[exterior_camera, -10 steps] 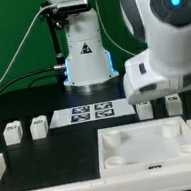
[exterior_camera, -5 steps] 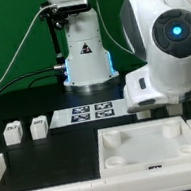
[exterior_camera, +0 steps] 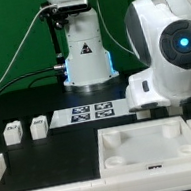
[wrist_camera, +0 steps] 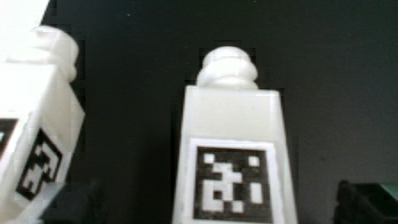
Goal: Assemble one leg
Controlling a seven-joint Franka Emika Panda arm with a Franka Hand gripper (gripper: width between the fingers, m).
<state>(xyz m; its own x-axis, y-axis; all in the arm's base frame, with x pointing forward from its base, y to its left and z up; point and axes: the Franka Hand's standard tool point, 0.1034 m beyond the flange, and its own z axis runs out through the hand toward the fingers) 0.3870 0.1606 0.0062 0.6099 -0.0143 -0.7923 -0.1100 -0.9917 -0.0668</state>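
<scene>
Fingers hidden, arm [exterior_camera: 168, 55] bent low by leg [wrist_camera: 228, 150]

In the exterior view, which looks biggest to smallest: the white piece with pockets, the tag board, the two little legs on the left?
1. Piece with pockets, also nearest the camera.
2. Marker board.
3. Leg and neighbour leg: they look alike, so tied.

Tight between leg [wrist_camera: 228, 165] and neighbour leg [wrist_camera: 36, 110], wrist view: just slim dark gap, barely finger room tbh. Way roomier on leg's other side, bare table [wrist_camera: 338, 90] there. Blocked on exterior view's right by arm [exterior_camera: 168, 55] bulk, looming at far edge of panel [exterior_camera: 106, 150]. Only thin strip of table between marker board [exterior_camera: 92, 112] and panel. Open from above at leg pair [exterior_camera: 37, 126], exterior view's left, well apart from arm.
</scene>
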